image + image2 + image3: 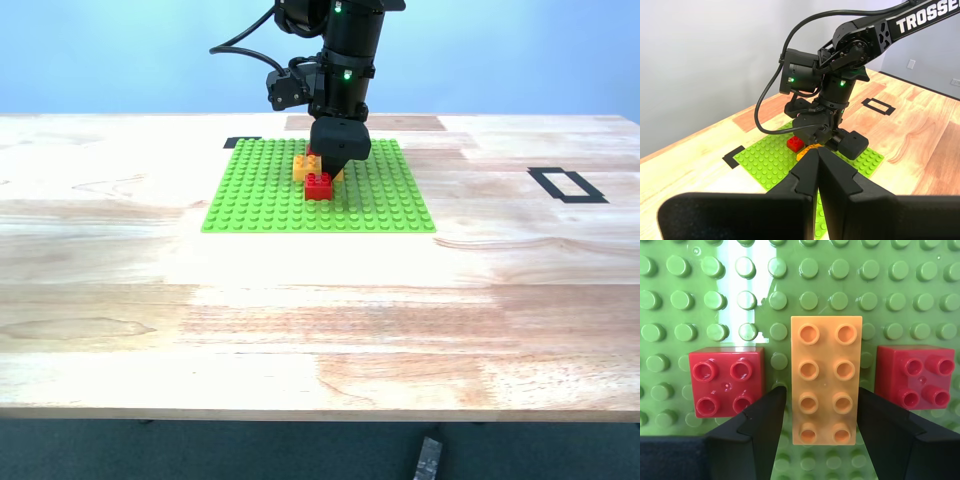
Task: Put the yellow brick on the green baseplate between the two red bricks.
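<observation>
The fingers (pixel 765 425) of my second gripper (pixel 821 432) stand apart, flanking the yellow brick's (pixel 826 377) near end with thin gaps either side. We see it seated on the green baseplate (pixel 920 295) between the two red bricks (pixel 727 381). My first gripper's (pixel 818 172) fingers are pressed together, empty.

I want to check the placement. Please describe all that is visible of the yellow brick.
The yellow brick is yellow-orange glossy plastic, rectangular, with eight round studs in two rows of four. It lies flat on the green baseplate, between the two red bricks, with a narrow gap on each side. My second tool straddles its one end, fingers open beside it; contact cannot be told.
</observation>
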